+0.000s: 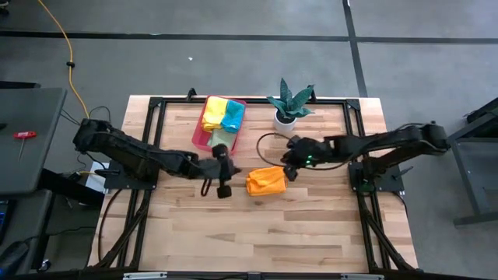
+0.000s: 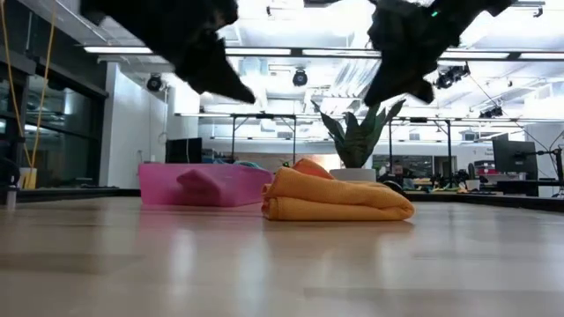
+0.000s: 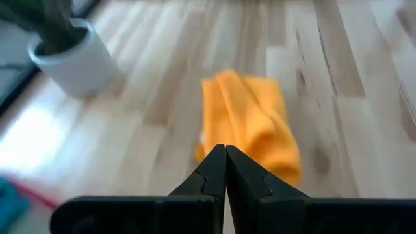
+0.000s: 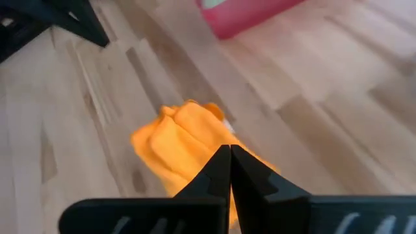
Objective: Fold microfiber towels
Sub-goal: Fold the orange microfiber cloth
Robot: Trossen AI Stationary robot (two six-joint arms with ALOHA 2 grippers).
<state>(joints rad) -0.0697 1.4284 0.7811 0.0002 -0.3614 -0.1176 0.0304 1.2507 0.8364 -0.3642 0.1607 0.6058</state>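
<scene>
Progress: one soft orange microfiber towel point(image 1: 265, 180) lies folded into a compact bundle on the bare wooden counter point(image 1: 257, 233), near mid-counter, just beside the pink rectangular plastic tray point(image 1: 201, 132) but apart from it; the low view shows stacked layers with a rounded fold edge, so I'd call that one done or nearly so. Left gripper point(image 1: 224, 189) sits just to the left of the bundle, right gripper point(image 1: 289, 173) just to its right; both are lifted clear in the low view, jaws clenched on nothing, and no cloth is held. Tray contents: yellow towel point(image 1: 214, 110), teal towel point(image 1: 233, 117) and a light green towel point(image 1: 220, 138) folded and laid side by side; can't tell from above how many yellow pieces there are. Judgement: late in the task, with the tray towels likely already done. White pot with a spiky green plant point(image 1: 289, 105) stands beside the tray, not involved.
</scene>
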